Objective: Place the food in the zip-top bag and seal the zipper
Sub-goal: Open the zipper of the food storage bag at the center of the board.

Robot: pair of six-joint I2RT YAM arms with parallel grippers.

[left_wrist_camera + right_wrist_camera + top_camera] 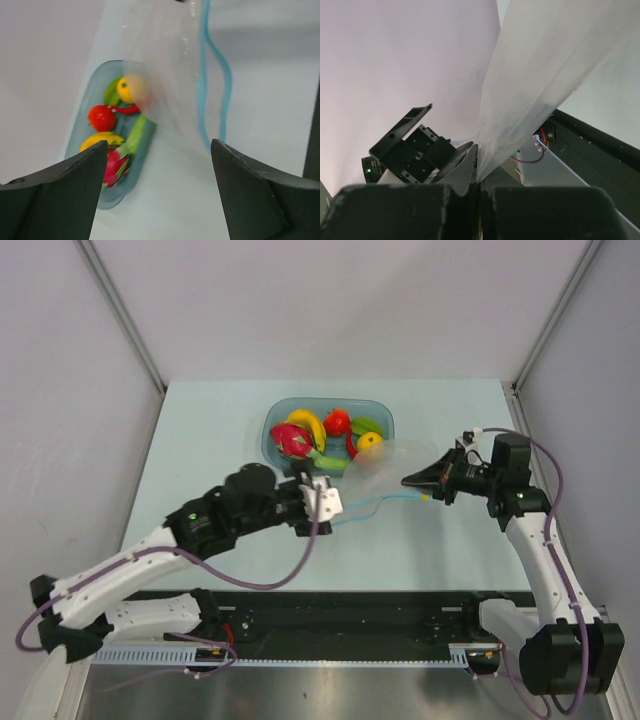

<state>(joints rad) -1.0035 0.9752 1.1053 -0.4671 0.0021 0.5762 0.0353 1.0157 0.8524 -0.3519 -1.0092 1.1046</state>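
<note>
Food (325, 435) is seen in the tray (270, 425), none bagged yet. Beside the tray, the zip-top bag (385, 468) is pinched at one edge by the right tool (410, 481), probably so that its mouth is lifted; the left tool (326, 502) is spread wide, holding nothing.

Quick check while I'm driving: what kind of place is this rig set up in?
Probably a lab test cell, not a kitchen: plain panel walls box in a pale table, and the food is toy produce in a tray.
</note>
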